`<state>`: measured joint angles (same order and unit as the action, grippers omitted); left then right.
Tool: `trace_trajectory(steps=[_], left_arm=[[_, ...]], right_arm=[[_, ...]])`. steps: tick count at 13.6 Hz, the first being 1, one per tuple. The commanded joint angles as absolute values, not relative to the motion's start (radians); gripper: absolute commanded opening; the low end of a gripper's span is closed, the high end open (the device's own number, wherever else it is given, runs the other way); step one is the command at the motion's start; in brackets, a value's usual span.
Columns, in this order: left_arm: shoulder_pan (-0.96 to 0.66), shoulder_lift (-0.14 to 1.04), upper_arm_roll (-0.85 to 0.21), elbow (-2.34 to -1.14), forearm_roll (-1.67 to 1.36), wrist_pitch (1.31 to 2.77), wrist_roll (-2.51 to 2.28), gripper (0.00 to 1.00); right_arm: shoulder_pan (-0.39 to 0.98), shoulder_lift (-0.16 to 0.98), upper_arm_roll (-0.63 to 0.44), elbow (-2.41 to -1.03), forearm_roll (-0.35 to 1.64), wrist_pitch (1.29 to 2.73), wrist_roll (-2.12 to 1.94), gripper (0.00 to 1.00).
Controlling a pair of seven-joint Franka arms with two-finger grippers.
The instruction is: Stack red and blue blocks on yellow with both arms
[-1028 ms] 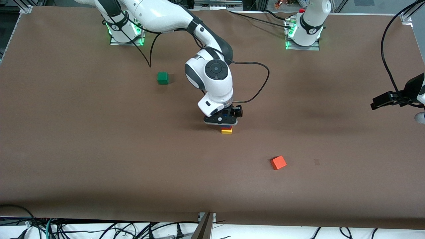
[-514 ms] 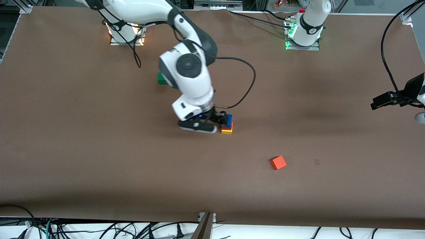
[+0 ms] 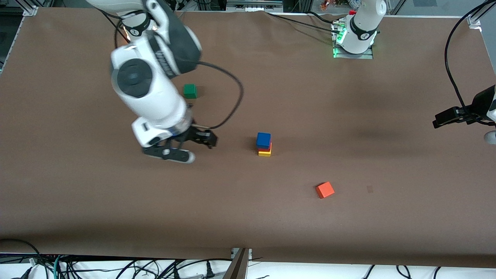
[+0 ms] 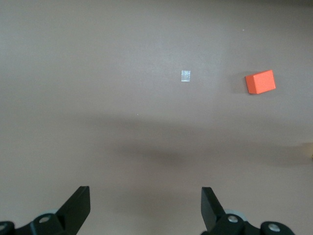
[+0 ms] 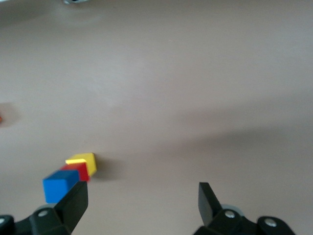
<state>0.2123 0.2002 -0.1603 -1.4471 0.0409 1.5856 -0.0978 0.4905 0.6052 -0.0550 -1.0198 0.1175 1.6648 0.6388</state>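
Note:
The blue block (image 3: 263, 139) sits on the red block (image 3: 264, 148), which sits on the yellow block (image 3: 264, 153), a three-high stack at the table's middle. My right gripper (image 3: 205, 140) is open and empty, off to the side of the stack toward the right arm's end, clear of it. In the right wrist view the blue (image 5: 59, 185), red (image 5: 80, 171) and yellow (image 5: 84, 160) blocks show beside one finger of the open gripper (image 5: 142, 200). My left gripper (image 3: 441, 119) waits at the left arm's end, open and empty (image 4: 145, 205).
A green cube (image 3: 190, 91) lies farther from the front camera, close to the right arm. An orange cube (image 3: 324, 190) lies nearer the camera than the stack and shows in the left wrist view (image 4: 260, 82). A small tape mark (image 3: 369, 189) is beside it.
My right gripper has let go of the blue block on the stack and swung away toward the right arm's end. The stack stands alone. The left arm has not moved.

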Motion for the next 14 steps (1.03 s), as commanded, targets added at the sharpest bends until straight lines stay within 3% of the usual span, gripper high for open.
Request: trace_trajectory(steps=[1,9,14], left_arm=[[0.215,0.199,-0.16,-1.437,0.025,1.585,-0.097,1.0],[0.215,0.199,-0.16,-1.434,0.029,1.585,-0.095,1.0],[0.215,0.199,-0.16,-1.434,0.034,1.585,-0.097,1.0]], right_arm=[[0.443,0.519,-0.049,-1.074,0.147,1.58,0.589,1.0],[0.431,0.322,-0.218,-1.353,0.15,1.592,0.353,1.0],[0.336,0.106,-0.222,-1.65,0.144,1.704,0.177,1.0]])
